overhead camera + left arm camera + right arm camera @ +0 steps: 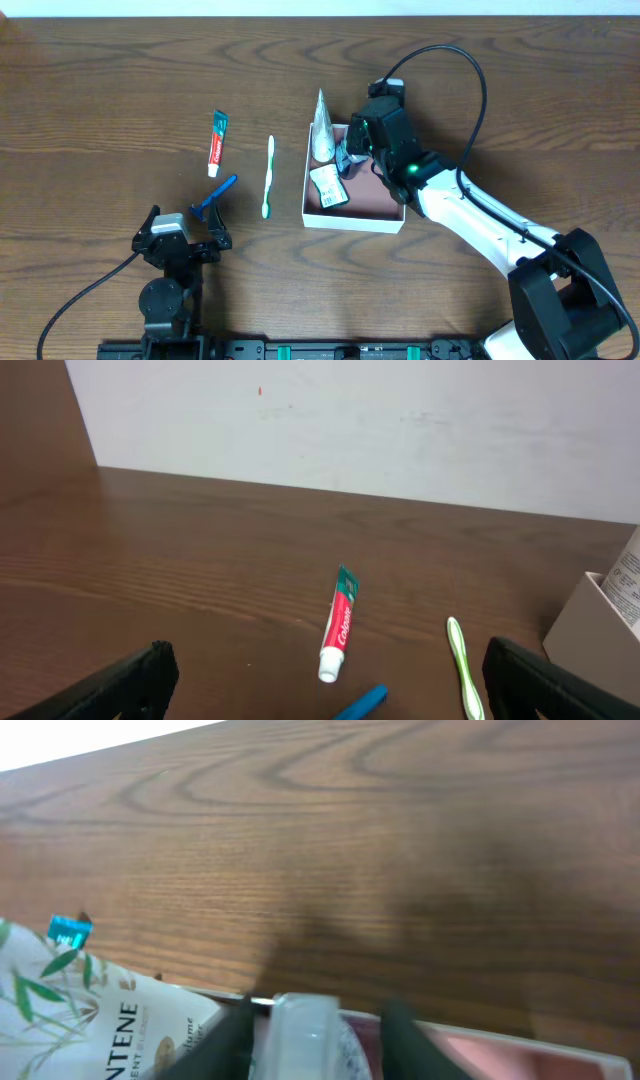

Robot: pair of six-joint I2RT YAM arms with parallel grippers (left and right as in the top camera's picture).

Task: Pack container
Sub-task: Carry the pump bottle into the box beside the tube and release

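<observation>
**Table stock at one moment: container part filled**

Overhead. Wooden table [120, 80].
- Container [352, 221]: right of centre, white walls, pinkish-brown floor.
- Inside it, a white pouch [322, 130] leans at the far left corner with its tip sticking out past the wall. A small white packet [328, 187] lies by the left wall.
- Right gripper [352, 155]: over the far part of the container, just beside the pouch.
- Loose on the table to the left of the container are a toothbrush [268, 177], nearest it, then a toothpaste [217, 143] and a blue razor [215, 198]. None of them touch.
- Left gripper [183, 230]: near the front edge, just in front of the razor.

Left wrist.
- Fingers [130, 682] are spread wide, with nothing between them.
- Toothpaste, toothbrush and the razor's handle tip lie ahead.
- A corner of the container shows at the right edge.

Right wrist.
- Blurred dark fingers [408, 1038] stand on either side of a pale, clear-looking item [305, 1032], well above the container floor.
- Whether they press on it, I cannot tell.
- The pouch lies just to the left.
</observation>
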